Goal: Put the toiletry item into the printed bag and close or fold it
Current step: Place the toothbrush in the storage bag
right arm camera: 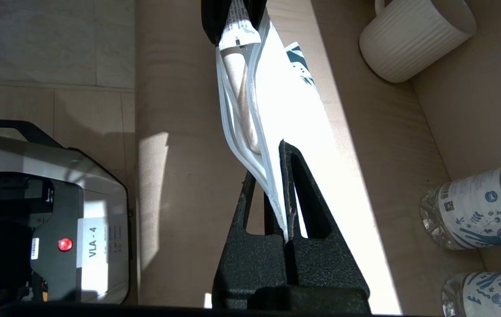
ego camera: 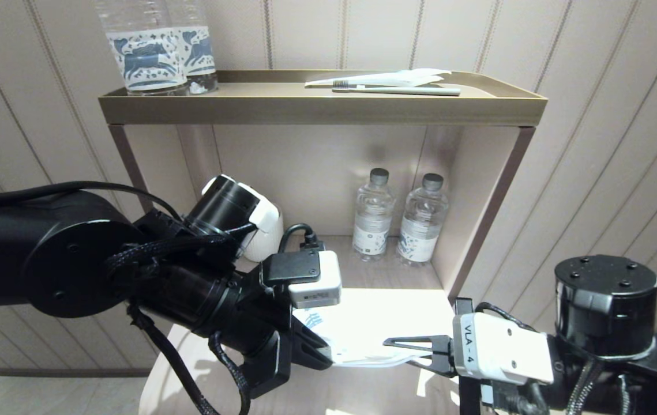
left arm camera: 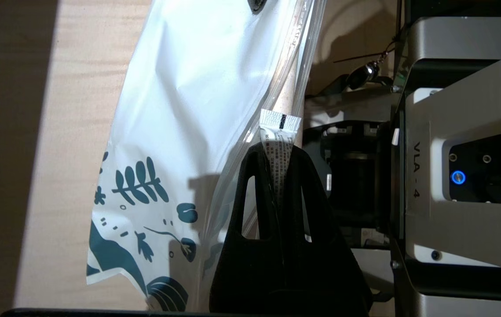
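Note:
The printed bag (ego camera: 371, 328) is held just above the lower shelf surface between both grippers. Its white side with dark blue-teal floral print (left arm camera: 180, 132) faces the left wrist camera. My left gripper (ego camera: 322, 351) (left arm camera: 277, 154) is shut on the small white tube (left arm camera: 279, 132), which pokes out at the bag's zip mouth. My right gripper (ego camera: 391, 344) (right arm camera: 272, 171) is shut on the bag's opposite edge (right arm camera: 272, 193). In the right wrist view the left gripper (right arm camera: 232, 17) and the tube (right arm camera: 238, 33) show at the far end. The white toothbrush is not visible.
A white ribbed cup (right arm camera: 413, 39) stands behind the left arm. Two water bottles (ego camera: 373, 213) (ego camera: 423, 222) stand at the back of the lower shelf. On the top tray (ego camera: 322, 109) are two labelled bottles (ego camera: 149, 55) and a greyish-green toothbrush with wrapper (ego camera: 403, 90).

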### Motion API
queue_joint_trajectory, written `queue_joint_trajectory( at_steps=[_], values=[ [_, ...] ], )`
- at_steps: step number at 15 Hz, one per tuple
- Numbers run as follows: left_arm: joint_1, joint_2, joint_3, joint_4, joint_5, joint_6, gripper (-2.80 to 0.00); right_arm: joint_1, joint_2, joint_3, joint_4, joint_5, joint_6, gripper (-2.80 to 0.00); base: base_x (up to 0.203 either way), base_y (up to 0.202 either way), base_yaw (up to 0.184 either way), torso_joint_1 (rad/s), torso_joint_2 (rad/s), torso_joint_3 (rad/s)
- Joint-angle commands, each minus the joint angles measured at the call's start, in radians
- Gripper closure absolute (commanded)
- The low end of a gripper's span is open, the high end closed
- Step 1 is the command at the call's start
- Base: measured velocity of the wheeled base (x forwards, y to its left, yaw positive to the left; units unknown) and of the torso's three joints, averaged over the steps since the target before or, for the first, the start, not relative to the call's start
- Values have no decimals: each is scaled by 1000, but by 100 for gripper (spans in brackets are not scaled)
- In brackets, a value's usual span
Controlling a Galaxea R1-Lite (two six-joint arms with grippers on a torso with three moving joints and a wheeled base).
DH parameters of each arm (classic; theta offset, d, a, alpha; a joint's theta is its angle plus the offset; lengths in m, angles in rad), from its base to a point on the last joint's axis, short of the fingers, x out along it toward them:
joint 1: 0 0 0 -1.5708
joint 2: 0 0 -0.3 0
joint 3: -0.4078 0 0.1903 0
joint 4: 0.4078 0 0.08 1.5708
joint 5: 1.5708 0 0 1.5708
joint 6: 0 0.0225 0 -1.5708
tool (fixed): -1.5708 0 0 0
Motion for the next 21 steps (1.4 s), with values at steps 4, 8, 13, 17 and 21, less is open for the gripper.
queue_joint_trajectory(
  at_steps=[4,8,13,17,21],
  values=[
    [29,11,-25,1,5,4,0,-19,1,12,-5,43,-4,0,0,0,0,0,0,0],
    [72,16,-34,2,12,12,0,-18,-4,11,-5,47,-5,0,0,0,0,0,0,0],
    [74,33,-27,85,64,42,0,-16,-4,14,-5,67,-7,0,0,0,0,0,0,0],
    [35,33,-49,183,89,70,0,-15,3,25,-5,88,-7,0,0,0,0,0,0,0],
    [20,53,-64,153,87,68,0,-21,-7,28,-5,119,0,0,0,0,0,0,0,0]
  ],
)
